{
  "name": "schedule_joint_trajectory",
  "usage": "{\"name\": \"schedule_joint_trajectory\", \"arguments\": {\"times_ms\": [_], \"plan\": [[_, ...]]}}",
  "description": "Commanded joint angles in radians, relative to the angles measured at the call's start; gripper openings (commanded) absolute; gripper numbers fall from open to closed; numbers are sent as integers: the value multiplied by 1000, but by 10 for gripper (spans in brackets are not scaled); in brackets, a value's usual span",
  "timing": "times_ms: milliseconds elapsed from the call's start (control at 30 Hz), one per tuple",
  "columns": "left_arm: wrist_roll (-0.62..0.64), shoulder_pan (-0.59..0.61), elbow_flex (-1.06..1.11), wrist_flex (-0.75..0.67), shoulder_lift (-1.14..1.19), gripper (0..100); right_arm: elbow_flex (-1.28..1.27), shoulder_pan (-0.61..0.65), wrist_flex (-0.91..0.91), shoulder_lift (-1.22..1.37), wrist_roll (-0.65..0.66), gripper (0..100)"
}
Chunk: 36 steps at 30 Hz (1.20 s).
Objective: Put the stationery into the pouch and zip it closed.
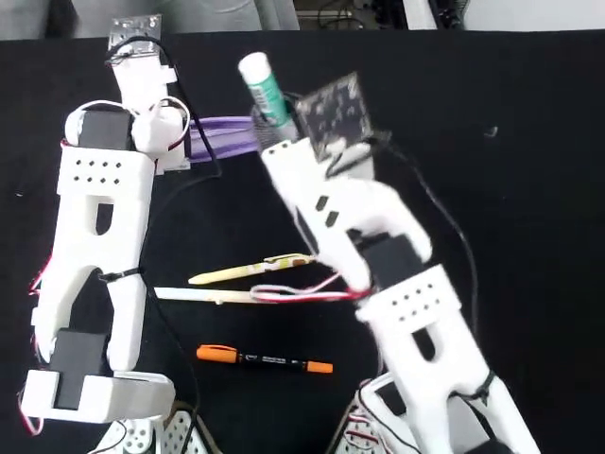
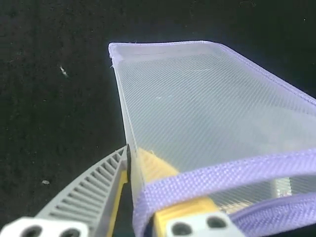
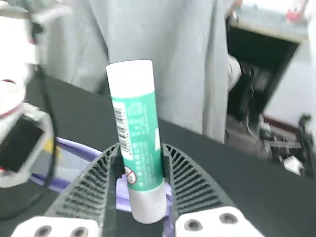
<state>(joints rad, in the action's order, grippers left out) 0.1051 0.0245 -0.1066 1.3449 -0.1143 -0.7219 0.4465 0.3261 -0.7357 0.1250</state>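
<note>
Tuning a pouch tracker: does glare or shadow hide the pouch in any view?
Left wrist view: pouch evenly lit, soft sheen on its mesh, no hard glare. High view: no glare; the black table swallows shadows, and the arms cover most of it. Right wrist view: no glare on its purple edge behind the glue stick.

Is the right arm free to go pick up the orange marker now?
Probably not yet. The right gripper is shut on the glue stick near the pouch. The orange marker lies uncovered on the table, so releasing the glue stick should free it.
</note>
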Motion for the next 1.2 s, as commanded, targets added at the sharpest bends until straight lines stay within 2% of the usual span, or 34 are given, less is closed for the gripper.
{"name": "schedule_joint_trajectory", "arguments": {"times_ms": [0, 200, 300, 633, 967, 1167], "plan": [[15, -19, 4, -12, -8, 29, -111, 52, -233, -47, 0, 15], [15, -13, 2, -14, -8, 29, -331, 103, -641, -47, 0, 15], [15, -12, 2, -14, -8, 29, -378, 123, -772, -45, 0, 15], [15, -12, 2, -15, -8, 29, -386, 133, -815, 45, -6, 15], [15, -4, 2, -21, -6, 29, -418, 103, -1229, 371, -8, 15], [15, 18, 35, -68, -6, 29, -435, 107, -1286, 443, -8, 17]]}}
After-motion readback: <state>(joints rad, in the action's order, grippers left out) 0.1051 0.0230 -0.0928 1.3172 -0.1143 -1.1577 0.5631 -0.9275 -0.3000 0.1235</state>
